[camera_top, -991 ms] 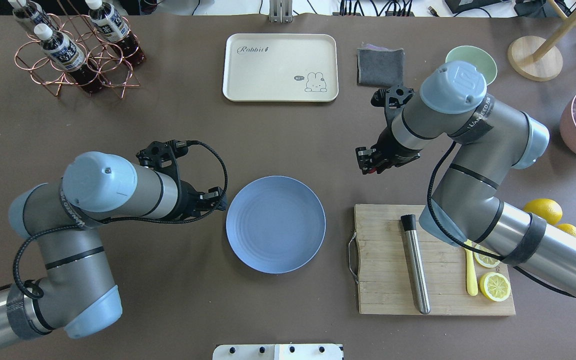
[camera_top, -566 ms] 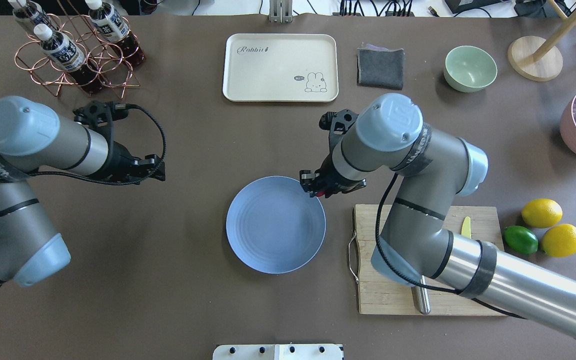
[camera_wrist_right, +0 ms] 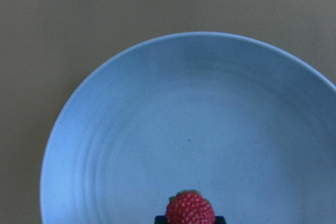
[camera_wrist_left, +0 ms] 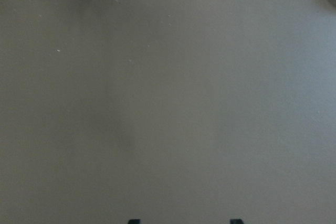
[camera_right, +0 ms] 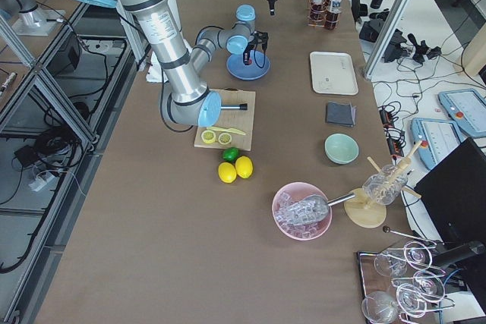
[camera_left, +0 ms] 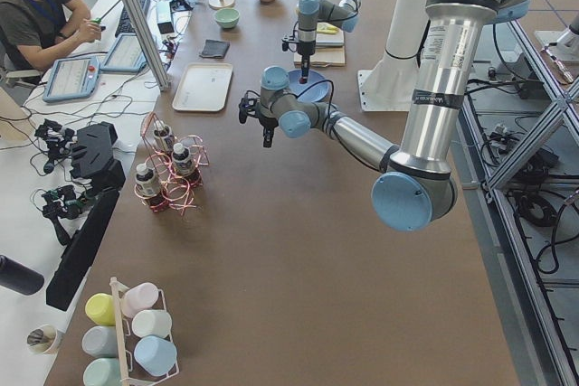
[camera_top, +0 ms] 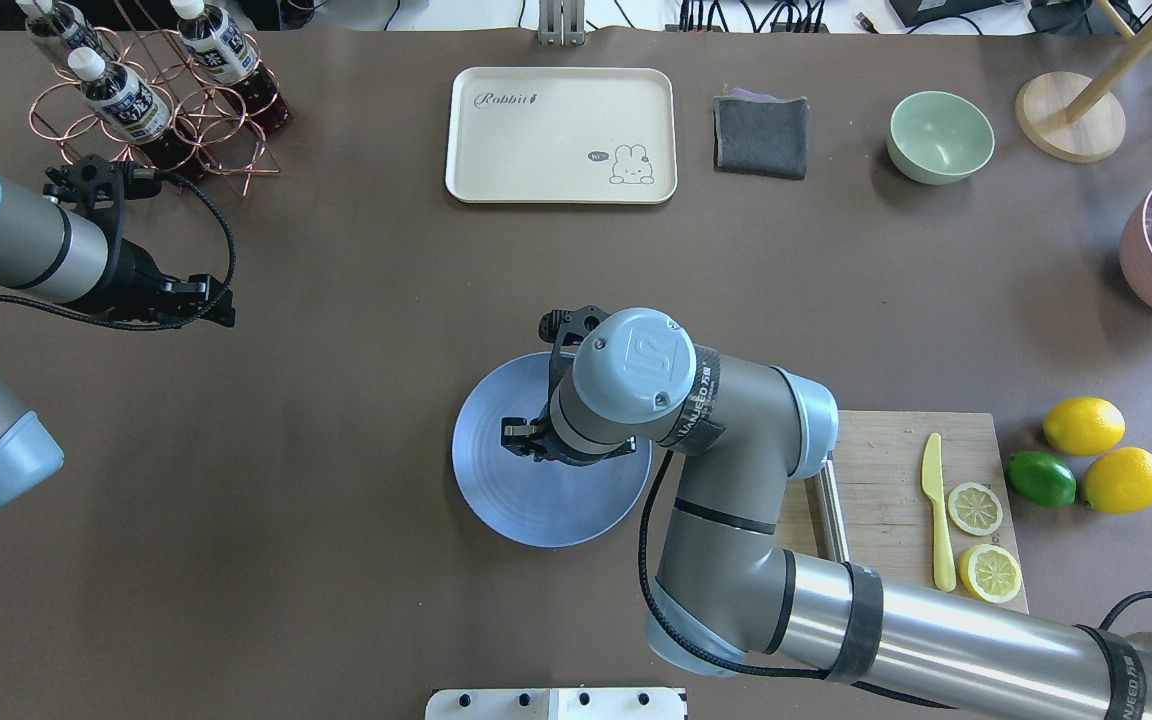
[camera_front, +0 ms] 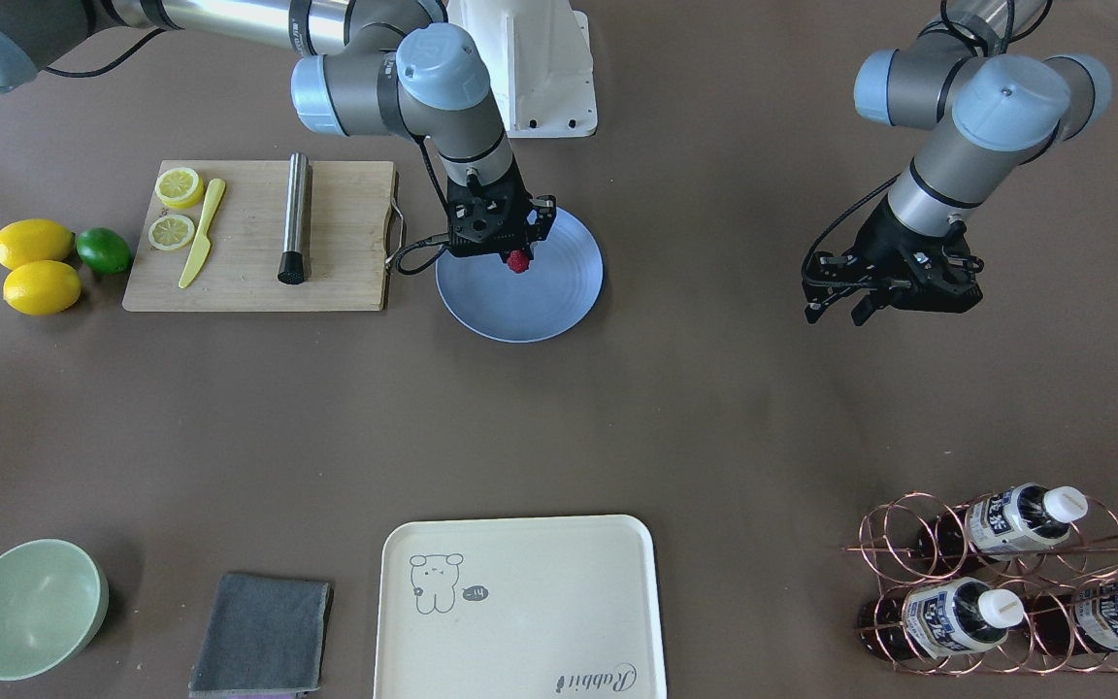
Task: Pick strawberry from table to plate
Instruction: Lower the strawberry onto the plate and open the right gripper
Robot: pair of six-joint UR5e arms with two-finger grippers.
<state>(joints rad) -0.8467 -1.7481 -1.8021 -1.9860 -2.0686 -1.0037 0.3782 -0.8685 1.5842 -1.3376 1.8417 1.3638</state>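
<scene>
Strawberry [camera_wrist_right: 190, 209] sits pinched in my right gripper [camera_front: 516, 254], fingers closed on it, over the plate [camera_wrist_right: 131, 129] at the wrist frame's bottom centre. I judge this the placing step: next I lower and release near the plate's middle. My left gripper [camera_front: 894, 291], centre right of the front frame, hangs spread and empty above the table [camera_front: 714, 388]. Farther off, the cream tray [camera_top: 561, 135] reads "Rabbit"; the bottle labels [camera_top: 124, 103] are too small to read.

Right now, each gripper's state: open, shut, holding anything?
Left gripper: open, holding nothing.
Right gripper: shut on the strawberry, over the plate.
</scene>
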